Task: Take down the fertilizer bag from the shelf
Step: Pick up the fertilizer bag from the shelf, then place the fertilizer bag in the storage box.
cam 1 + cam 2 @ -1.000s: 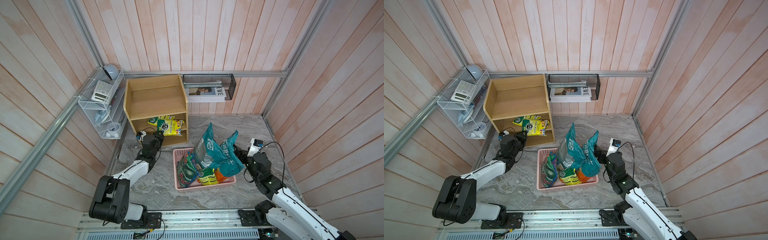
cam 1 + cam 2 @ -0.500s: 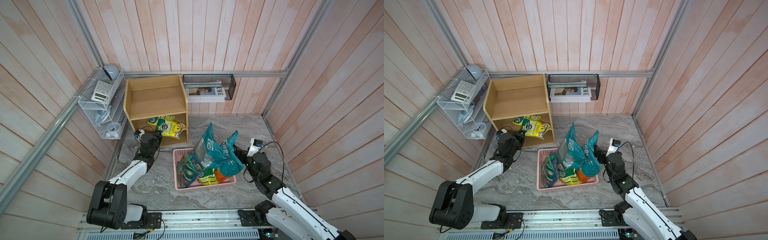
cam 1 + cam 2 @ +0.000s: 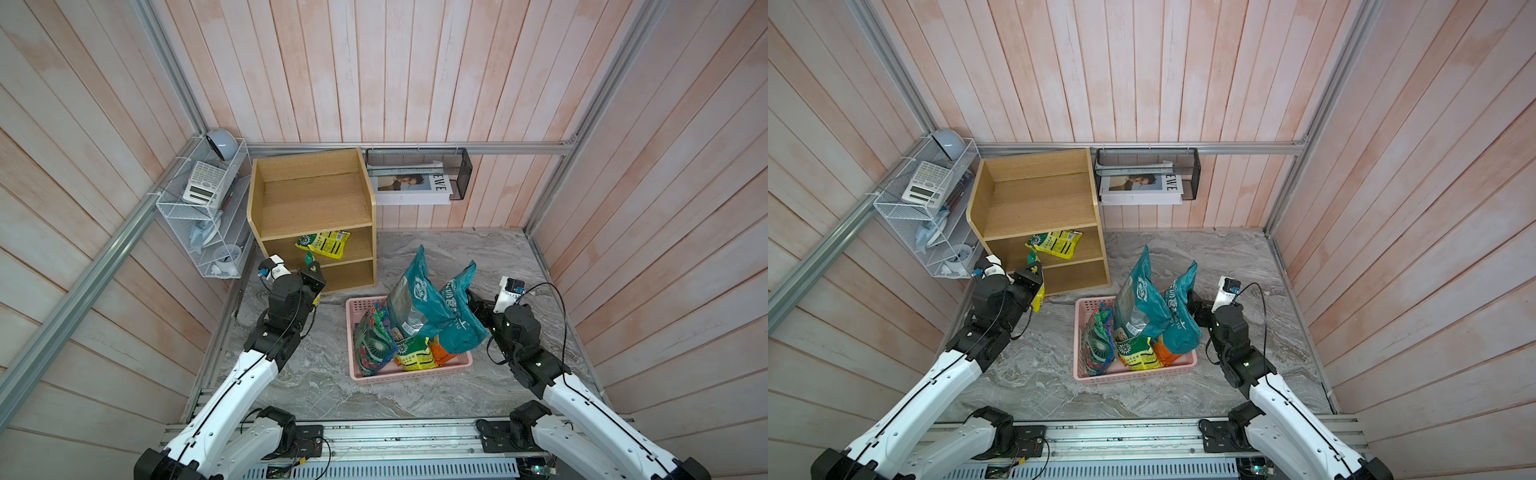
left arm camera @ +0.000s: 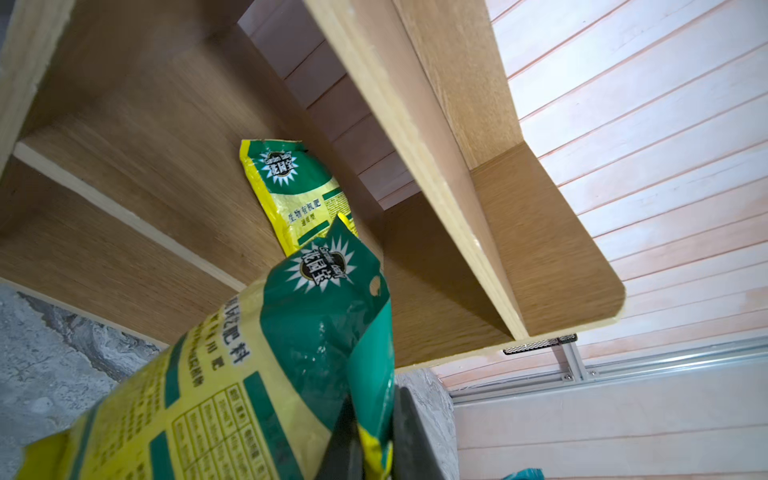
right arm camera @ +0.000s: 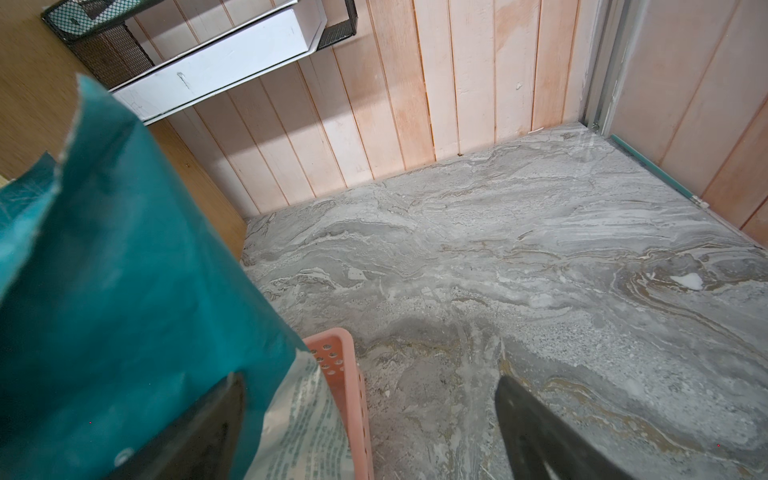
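Left gripper [image 4: 370, 419] pinches a fertilizer bag [image 4: 249, 374] by its edge, just off the shelf [image 3: 316, 199] at eleven o'clock; its sagging weight could pull it loose. Right gripper [image 5: 370, 380] stands spread.

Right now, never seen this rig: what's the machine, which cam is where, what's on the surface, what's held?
A robot's left arm and right arm, each ending in a two-finger pincer. Both top views come from one overhead camera pair; each wrist view rides on an arm. The left pincer is shut on a yellow-green fertilizer bag, in front of the wooden shelf; another matching bag lies on its middle tier. On the marble-look surface sits a pink basket of bags. The right pincer is open beside a teal bag.
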Controlling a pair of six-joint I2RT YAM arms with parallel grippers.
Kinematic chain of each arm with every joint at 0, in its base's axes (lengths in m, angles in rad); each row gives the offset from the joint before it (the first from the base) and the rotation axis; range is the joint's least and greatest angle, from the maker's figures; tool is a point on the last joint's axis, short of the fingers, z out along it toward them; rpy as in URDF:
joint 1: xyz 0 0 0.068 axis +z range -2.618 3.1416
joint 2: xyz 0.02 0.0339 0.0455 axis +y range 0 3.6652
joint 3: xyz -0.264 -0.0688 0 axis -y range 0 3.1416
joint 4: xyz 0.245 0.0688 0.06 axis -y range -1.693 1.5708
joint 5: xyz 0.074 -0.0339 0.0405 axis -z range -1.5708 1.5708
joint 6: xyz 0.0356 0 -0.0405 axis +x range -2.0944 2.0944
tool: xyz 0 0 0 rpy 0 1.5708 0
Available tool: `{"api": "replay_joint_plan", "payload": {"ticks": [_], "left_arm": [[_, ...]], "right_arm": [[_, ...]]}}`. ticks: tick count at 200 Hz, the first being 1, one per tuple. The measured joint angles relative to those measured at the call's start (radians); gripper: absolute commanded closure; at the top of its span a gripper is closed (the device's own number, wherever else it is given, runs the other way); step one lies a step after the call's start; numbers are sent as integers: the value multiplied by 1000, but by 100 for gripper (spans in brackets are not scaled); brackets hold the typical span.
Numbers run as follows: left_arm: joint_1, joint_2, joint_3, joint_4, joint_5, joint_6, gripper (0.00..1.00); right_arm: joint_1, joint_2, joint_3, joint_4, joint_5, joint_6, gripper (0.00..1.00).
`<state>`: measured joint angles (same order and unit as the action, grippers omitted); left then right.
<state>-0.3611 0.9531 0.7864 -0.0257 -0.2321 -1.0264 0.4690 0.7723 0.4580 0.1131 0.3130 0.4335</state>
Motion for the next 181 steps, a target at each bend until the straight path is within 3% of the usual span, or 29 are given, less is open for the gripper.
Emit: {"api": "replay_joint_plan", "payload": {"ticks": [58, 148, 181], "left_arm": [[-174, -27, 5, -43, -56, 121, 100], [-250, 47, -36, 42, -56, 177, 100], [-316, 74, -81, 84, -95, 173, 100]], "right_arm": [[2, 4, 0, 3, 0, 0, 2], [2, 13, 0, 11, 0, 0, 2], [2, 13, 0, 11, 0, 0, 2]]}}
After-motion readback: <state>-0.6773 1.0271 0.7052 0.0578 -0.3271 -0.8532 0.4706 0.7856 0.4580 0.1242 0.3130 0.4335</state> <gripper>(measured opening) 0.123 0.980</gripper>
